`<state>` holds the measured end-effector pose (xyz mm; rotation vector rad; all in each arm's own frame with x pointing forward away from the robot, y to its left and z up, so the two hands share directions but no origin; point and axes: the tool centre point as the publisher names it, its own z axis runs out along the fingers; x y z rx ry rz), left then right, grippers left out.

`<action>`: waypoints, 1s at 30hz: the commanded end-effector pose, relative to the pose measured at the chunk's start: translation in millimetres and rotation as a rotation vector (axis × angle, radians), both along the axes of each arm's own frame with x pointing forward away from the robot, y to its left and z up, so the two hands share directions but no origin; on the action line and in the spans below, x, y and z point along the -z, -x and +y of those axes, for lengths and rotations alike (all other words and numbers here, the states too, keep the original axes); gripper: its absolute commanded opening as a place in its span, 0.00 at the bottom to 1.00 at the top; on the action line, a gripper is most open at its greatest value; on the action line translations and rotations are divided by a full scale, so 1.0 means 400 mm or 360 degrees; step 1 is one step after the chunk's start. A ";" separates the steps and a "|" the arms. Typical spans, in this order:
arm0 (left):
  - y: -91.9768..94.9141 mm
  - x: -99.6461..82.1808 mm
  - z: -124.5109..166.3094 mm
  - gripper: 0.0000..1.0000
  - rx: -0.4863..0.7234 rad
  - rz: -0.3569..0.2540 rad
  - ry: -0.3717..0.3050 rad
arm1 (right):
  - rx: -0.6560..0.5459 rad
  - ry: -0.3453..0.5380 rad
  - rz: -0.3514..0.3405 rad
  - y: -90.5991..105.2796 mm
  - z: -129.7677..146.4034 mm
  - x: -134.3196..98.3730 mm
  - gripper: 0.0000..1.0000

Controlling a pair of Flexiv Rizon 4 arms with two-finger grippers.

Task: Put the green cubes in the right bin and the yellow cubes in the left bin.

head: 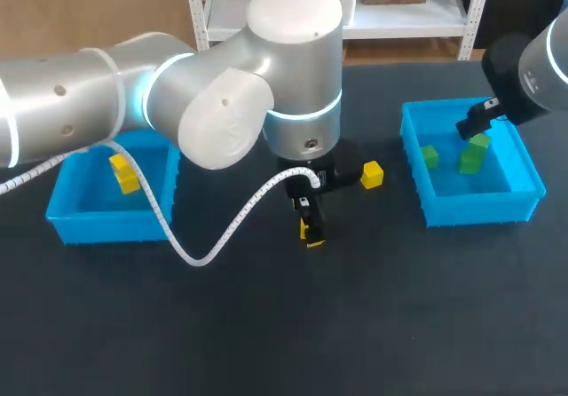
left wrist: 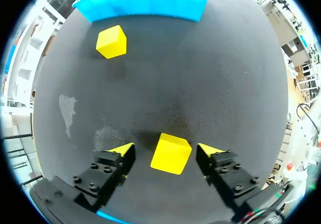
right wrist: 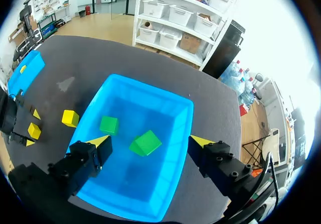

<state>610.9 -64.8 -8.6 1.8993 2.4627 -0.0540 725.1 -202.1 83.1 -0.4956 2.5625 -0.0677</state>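
The left gripper [left wrist: 165, 150] is wide open around a yellow cube [left wrist: 171, 153] on the table [left wrist: 225, 83], not touching it. The right gripper [right wrist: 150, 142] hangs open and empty over three green cubes [right wrist: 109, 125] in the right bin [right wrist: 175, 108]. The left arm [head: 222, 103] hides part of the left bin [head: 80, 223].

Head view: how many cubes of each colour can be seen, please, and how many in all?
Yellow cubes: 4. Two yellow cubes in the left bin, a loose yellow cube on the table, a fourth yellow cube between the left gripper's open fingers.
Green cubes: 3, all in the right bin.
Total: 7 cubes.
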 end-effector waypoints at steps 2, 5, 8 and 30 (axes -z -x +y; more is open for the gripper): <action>0.009 0.009 0.007 0.00 -0.0014 -0.0012 0.0007 | 0.0002 0.0000 -0.0007 0.003 0.000 0.001 1.00; 0.011 0.010 0.010 0.00 -0.0053 -0.0028 0.0015 | 0.0002 0.0000 -0.0007 0.003 0.000 0.001 1.00; 0.006 0.001 0.023 0.00 -0.0087 -0.0033 0.0025 | 0.0002 0.0000 -0.0007 0.003 0.000 0.001 1.00; -0.183 -0.249 0.316 0.00 -0.0751 -0.0366 0.0183 | 0.0002 0.0000 -0.0007 0.003 0.000 0.001 1.00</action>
